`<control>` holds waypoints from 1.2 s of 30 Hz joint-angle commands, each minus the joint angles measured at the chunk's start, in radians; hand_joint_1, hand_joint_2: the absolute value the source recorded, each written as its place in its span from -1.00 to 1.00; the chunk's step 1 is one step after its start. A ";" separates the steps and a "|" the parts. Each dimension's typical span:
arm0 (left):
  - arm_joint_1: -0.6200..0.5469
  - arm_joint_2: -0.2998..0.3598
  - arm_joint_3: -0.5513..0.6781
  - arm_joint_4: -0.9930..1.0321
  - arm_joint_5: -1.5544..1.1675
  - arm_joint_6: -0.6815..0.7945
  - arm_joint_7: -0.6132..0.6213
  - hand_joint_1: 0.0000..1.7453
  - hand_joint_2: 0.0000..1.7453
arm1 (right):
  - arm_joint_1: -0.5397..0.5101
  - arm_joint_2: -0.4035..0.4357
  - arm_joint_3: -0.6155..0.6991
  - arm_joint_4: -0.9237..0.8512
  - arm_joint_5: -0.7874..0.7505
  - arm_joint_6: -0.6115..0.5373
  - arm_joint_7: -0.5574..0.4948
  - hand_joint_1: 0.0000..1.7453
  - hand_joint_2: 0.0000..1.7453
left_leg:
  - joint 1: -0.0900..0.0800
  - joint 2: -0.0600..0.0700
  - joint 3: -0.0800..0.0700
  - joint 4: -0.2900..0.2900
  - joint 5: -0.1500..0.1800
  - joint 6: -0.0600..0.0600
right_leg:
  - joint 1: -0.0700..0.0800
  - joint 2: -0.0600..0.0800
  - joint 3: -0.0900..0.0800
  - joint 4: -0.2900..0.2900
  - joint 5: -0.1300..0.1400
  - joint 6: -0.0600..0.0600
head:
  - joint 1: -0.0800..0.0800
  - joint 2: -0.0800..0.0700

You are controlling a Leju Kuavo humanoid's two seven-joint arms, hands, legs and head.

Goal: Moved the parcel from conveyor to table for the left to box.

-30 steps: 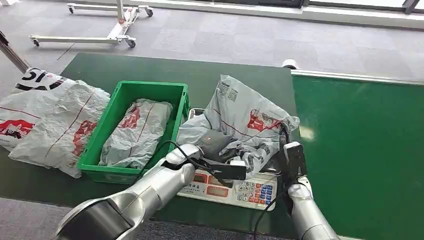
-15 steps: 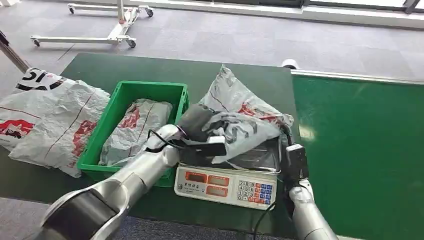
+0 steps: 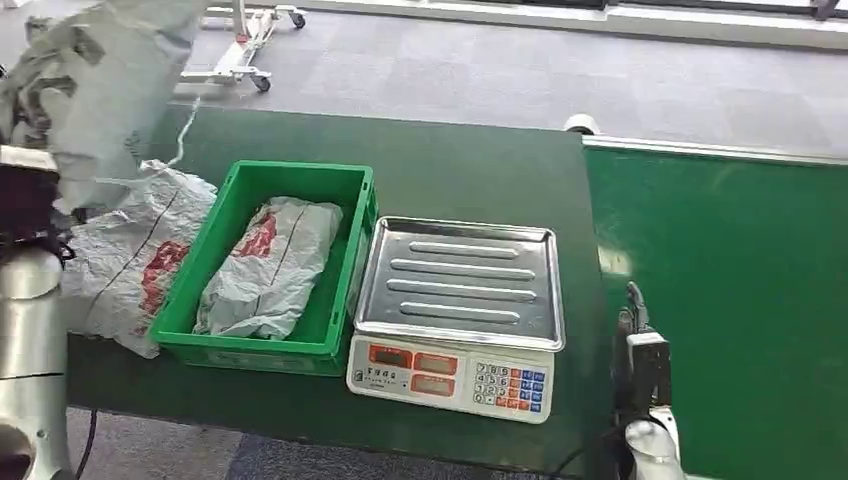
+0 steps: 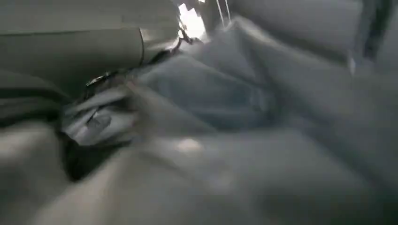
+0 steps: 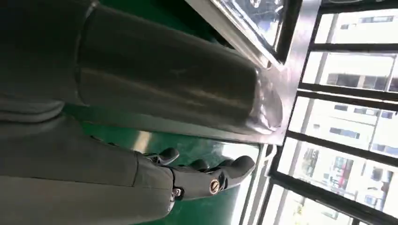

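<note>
Now the grey parcel (image 3: 105,70) hangs at the frame's upper left, gripped by the left hand (image 3: 25,205) above the tabletop (image 3: 450,170). The right hand (image 5: 206,176) holds nothing, fingers loosely extended.

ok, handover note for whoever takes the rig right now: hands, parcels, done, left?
Left robot hand: holds a grey parcel raised high, left of the green box.
Right robot hand: empty, fingers apart, low beside the scale.
Scale tray is bare. One parcel lies in the box; another lies on the table left of it.
Left: get the held parcel into the box.
</note>
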State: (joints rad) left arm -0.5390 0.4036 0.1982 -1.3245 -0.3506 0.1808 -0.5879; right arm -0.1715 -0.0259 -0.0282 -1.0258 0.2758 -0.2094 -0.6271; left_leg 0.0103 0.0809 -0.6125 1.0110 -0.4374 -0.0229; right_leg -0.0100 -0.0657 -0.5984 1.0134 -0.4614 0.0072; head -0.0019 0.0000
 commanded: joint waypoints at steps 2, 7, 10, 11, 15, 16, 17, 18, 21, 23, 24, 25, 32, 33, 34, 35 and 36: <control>0.091 -0.094 0.100 0.036 -0.124 0.021 0.011 1.00 1.00 | 0.004 0.050 -0.052 -0.057 -0.002 0.007 0.004 -1.00 -1.00 | 0.000 -0.012 0.004 -0.003 0.001 0.002 | -0.002 -0.002 0.006 -0.003 0.000 0.000 | 0.000 0.000; 0.094 -0.078 0.096 0.024 -0.112 0.025 0.016 1.00 1.00 | 0.003 0.050 -0.054 -0.059 -0.002 0.010 0.003 -1.00 -1.00 | 0.000 -0.011 0.002 -0.001 0.001 0.002 | -0.001 -0.002 0.006 -0.002 0.001 0.001 | 0.000 0.000; 0.093 -0.075 0.098 0.022 -0.110 0.024 0.019 1.00 1.00 | 0.003 0.050 -0.054 -0.058 -0.002 0.010 0.003 -1.00 -1.00 | 0.000 -0.013 0.003 0.000 0.001 0.002 | -0.001 -0.001 0.006 -0.002 0.001 0.000 | 0.000 0.000; 0.093 -0.075 0.098 0.022 -0.110 0.024 0.019 1.00 1.00 | 0.003 0.050 -0.054 -0.058 -0.002 0.010 0.003 -1.00 -1.00 | 0.000 -0.012 0.003 -0.001 0.001 0.001 | -0.001 -0.002 0.007 -0.002 0.001 0.000 | 0.000 0.000; 0.093 -0.075 0.098 0.022 -0.110 0.024 0.019 1.00 1.00 | 0.003 0.050 -0.054 -0.058 -0.002 0.010 0.003 -1.00 -1.00 | 0.000 -0.013 0.003 -0.001 0.001 0.001 | -0.001 -0.001 0.006 -0.002 0.001 0.000 | 0.000 0.000; 0.093 -0.075 0.098 0.022 -0.110 0.024 0.019 1.00 1.00 | 0.003 0.050 -0.054 -0.058 -0.002 0.010 0.003 -1.00 -1.00 | 0.000 -0.011 0.002 0.000 0.001 0.001 | -0.001 -0.002 0.006 -0.001 0.001 0.000 | 0.000 0.000; 0.093 -0.075 0.098 0.022 -0.110 0.024 0.019 1.00 1.00 | 0.003 0.050 -0.054 -0.058 -0.002 0.010 0.003 -1.00 -1.00 | 0.001 -0.013 0.003 -0.001 0.001 0.001 | -0.001 -0.001 0.007 -0.002 0.001 0.000 | 0.000 0.000; 0.093 -0.075 0.098 0.022 -0.110 0.024 0.019 1.00 1.00 | 0.003 0.050 -0.054 -0.058 -0.002 0.010 0.003 -1.00 -1.00 | 0.000 -0.011 0.002 0.000 0.001 0.001 | -0.001 -0.002 0.005 -0.001 0.001 0.000 | 0.000 0.000; 0.093 -0.075 0.098 0.022 -0.110 0.024 0.019 1.00 1.00 | 0.003 0.050 -0.054 -0.058 -0.002 0.010 0.003 -1.00 -1.00 | 0.000 -0.012 0.002 0.000 0.001 0.002 | -0.001 -0.002 0.006 -0.002 0.001 0.000 | 0.000 0.000; 0.093 -0.075 0.098 0.022 -0.110 0.024 0.019 1.00 1.00 | 0.003 0.050 -0.054 -0.058 -0.002 0.010 0.003 -1.00 -1.00 | 0.000 -0.012 0.002 0.000 0.001 0.001 | -0.001 -0.002 0.006 -0.001 0.001 0.000 | 0.000 0.000; 0.093 -0.075 0.098 0.022 -0.110 0.024 0.019 1.00 1.00 | 0.003 0.050 -0.054 -0.058 -0.002 0.010 0.003 -1.00 -1.00 | 0.000 -0.010 0.001 0.000 0.001 0.001 | -0.001 -0.003 0.004 -0.001 0.001 0.000 | 0.000 0.000; 0.093 -0.075 0.098 0.022 -0.110 0.024 0.019 1.00 1.00 | 0.003 0.050 -0.054 -0.058 -0.002 0.010 0.003 -1.00 -1.00 | 0.000 -0.012 0.002 0.000 0.001 0.002 | -0.001 -0.002 0.006 -0.002 0.001 0.000 | 0.000 0.000; 0.093 -0.075 0.098 0.022 -0.110 0.024 0.019 1.00 1.00 | 0.003 0.050 -0.054 -0.058 -0.002 0.010 0.003 -1.00 -1.00 | 0.001 -0.012 0.002 0.000 0.001 0.001 | 0.000 -0.002 0.006 -0.002 0.001 0.000 | 0.000 0.000; 0.093 -0.075 0.098 0.022 -0.110 0.024 0.019 1.00 1.00 | 0.003 0.050 -0.054 -0.058 -0.002 0.010 0.003 -1.00 -1.00 | 0.000 -0.010 0.001 0.001 0.001 0.001 | -0.001 -0.003 0.004 0.000 0.001 0.000 | 0.000 0.000; 0.093 -0.075 0.098 0.022 -0.110 0.024 0.019 1.00 1.00 | 0.003 0.050 -0.054 -0.058 -0.002 0.010 0.003 -1.00 -1.00 | 0.001 -0.013 0.003 -0.001 0.001 0.002 | -0.001 -0.001 0.006 -0.002 0.001 0.000 | 0.000 0.000; 0.093 -0.075 0.098 0.022 -0.110 0.024 0.019 1.00 1.00 | 0.003 0.050 -0.054 -0.058 -0.002 0.010 0.003 -1.00 -1.00 | 0.000 -0.011 0.002 0.000 0.001 0.001 | -0.001 -0.002 0.005 -0.001 0.001 0.000 | 0.000 0.000; 0.093 -0.075 0.098 0.022 -0.110 0.024 0.019 1.00 1.00 | 0.003 0.050 -0.054 -0.058 -0.002 0.010 0.003 -1.00 -1.00 | 0.000 -0.010 0.001 0.000 0.001 0.001 | 0.000 -0.003 0.005 -0.001 0.001 0.000 | 0.000 0.000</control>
State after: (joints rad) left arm -0.4224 0.3685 0.2785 -1.3348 -0.4608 0.2029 -0.5749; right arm -0.1552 0.0031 -0.0526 -1.0964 0.2750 -0.2037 -0.6256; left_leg 0.0102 0.0748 -0.6126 1.0122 -0.4367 -0.0223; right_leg -0.0103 -0.0710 -0.5953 1.0134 -0.4600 0.0076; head -0.0019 0.0000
